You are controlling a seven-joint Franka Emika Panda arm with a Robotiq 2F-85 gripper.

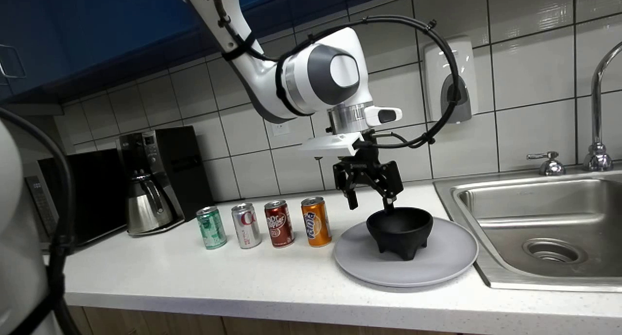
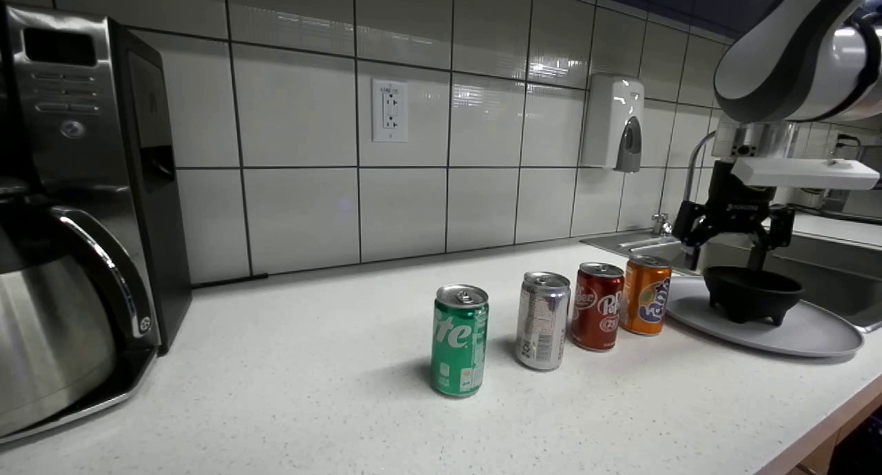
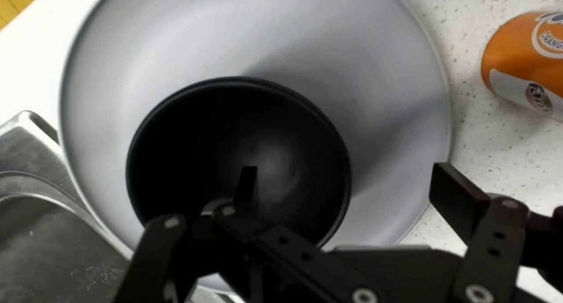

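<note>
Wrist view: claw [image 3: 344, 174], spread wide, holding nothing; bowl [image 3: 228, 136] below, one finger [image 3: 247, 186] at its mouth; sideways drift could tip it.

I saw a microwave [image 1: 95, 194] beside the coffee maker [image 1: 176, 172], a green can [image 2: 459, 340] near it and a sink [image 1: 544, 199] well apart.

Blk bowl [image 3: 242, 138] on gry plate [image 3: 264, 34]

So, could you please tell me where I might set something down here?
Bare counter lies between the coffee maker and the green can, and from the red can to the front edge. It's crowded at the plate: bowl on it, open gripper above, orange can and sink beside.
</note>
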